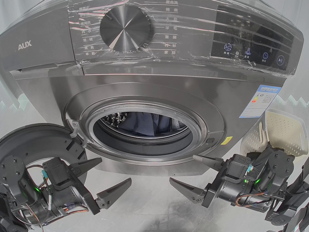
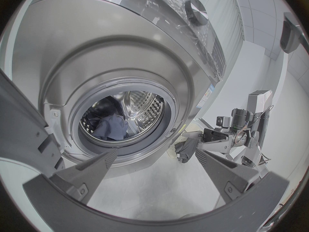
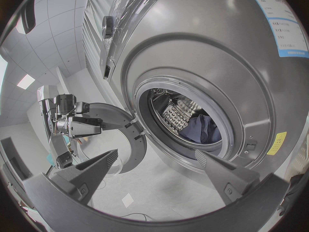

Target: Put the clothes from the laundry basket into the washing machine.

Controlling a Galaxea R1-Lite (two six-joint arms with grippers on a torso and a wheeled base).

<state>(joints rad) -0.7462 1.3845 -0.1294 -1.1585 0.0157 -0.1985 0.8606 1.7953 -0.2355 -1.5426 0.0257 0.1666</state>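
Observation:
The grey washing machine (image 1: 154, 91) stands with its round door (image 1: 29, 139) swung open to the left. Dark blue clothes (image 1: 145, 123) lie inside the drum, also visible as clothes (image 2: 111, 128) and clothes (image 3: 201, 129) from the wrists. The cream laundry basket (image 1: 283, 131) sits on the floor at the machine's right; a dark garment (image 2: 185, 150) lies at its edge, partly hidden by my right arm. My left gripper (image 1: 114, 169) (image 2: 155, 153) hangs open and empty below the drum opening, left of centre. My right gripper (image 1: 182, 169) (image 3: 156, 153) is open and empty, right of centre.
Pale floor (image 1: 151, 200) stretches in front of the machine between both grippers. The open door (image 3: 128, 123) stands close behind my left arm. The control dial (image 1: 125, 28) and the panel are high above the opening.

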